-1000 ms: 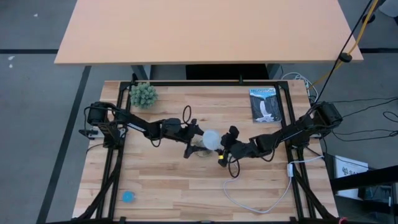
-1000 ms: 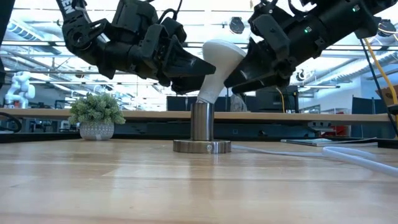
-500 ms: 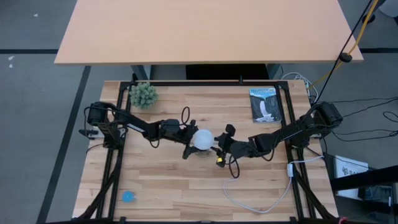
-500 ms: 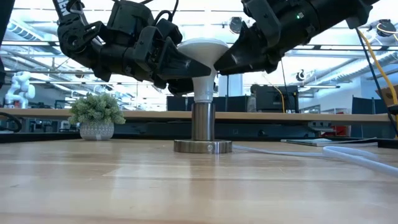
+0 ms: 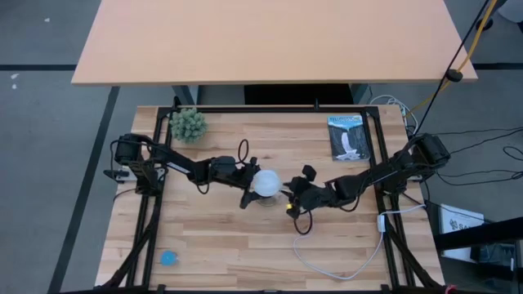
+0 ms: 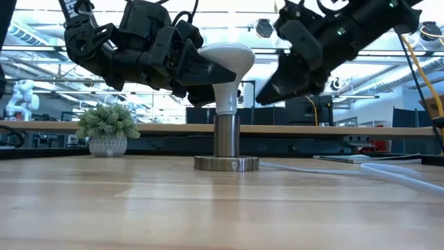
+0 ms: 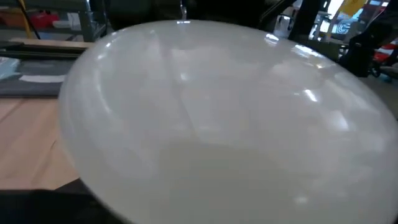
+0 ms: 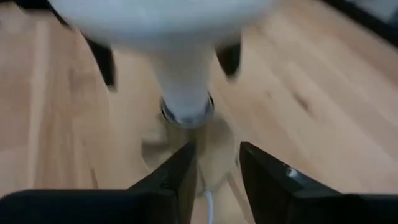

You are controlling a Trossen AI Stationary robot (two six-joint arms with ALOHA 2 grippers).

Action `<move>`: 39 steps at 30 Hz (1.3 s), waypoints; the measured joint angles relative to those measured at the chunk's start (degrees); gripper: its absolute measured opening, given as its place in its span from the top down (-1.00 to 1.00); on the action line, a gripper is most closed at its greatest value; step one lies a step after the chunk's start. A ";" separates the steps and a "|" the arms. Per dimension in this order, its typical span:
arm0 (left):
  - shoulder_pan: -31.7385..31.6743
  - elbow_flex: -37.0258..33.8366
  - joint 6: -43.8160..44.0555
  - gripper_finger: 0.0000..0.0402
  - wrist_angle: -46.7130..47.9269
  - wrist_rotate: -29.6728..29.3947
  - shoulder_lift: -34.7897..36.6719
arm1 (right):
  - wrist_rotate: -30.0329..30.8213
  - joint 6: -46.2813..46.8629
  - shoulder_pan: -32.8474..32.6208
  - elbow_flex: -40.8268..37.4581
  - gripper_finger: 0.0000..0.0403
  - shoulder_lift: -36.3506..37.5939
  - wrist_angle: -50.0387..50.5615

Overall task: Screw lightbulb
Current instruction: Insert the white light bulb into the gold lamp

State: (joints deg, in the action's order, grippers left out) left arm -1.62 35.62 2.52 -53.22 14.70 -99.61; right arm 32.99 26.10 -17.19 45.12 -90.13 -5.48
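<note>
A white frosted lightbulb (image 6: pixel 225 59) with a round globe and narrow neck stands upright with its base in a silvery metal socket post (image 6: pixel 225 135) on a round disc, near the middle of the light wooden tabletop (image 5: pixel 229 237). A white cord (image 5: pixel 327 265) trails from the socket toward the right edge.

The left tool (image 6: pixel 208 73) sits against the globe with its dark fingers spread wide around it, apparently steadying the bulb so it stays upright in the socket. Whether those fingers press the glass cannot be told.

The right tool (image 8: pixel 214 171) hangs just beside the bulb without touching it, its two dark fingers a little apart and empty, pointing at the bulb's neck, likely placed to take a fresh hold for turning.

A small green potted plant (image 5: pixel 189 124) and a dark printed booklet (image 5: pixel 348 137) lie well apart at the tabletop's far side.
</note>
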 joint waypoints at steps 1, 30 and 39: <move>-0.01 -0.01 0.20 -0.57 0.00 0.00 0.00 | 0.00 2.02 -0.31 0.00 0.47 0.00 1.97; -4.03 -13.00 9.52 -0.57 -11.61 0.81 0.00 | 0.25 10.37 -6.86 -12.07 1.00 0.02 -17.04; -3.91 -15.69 7.74 -0.34 -11.57 -1.34 0.00 | -6.98 7.18 -4.29 -12.26 1.00 0.02 -16.99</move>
State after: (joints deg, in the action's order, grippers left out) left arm -5.52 19.92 10.26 -64.79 13.36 -99.61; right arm 26.01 33.28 -21.48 32.86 -90.11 -22.47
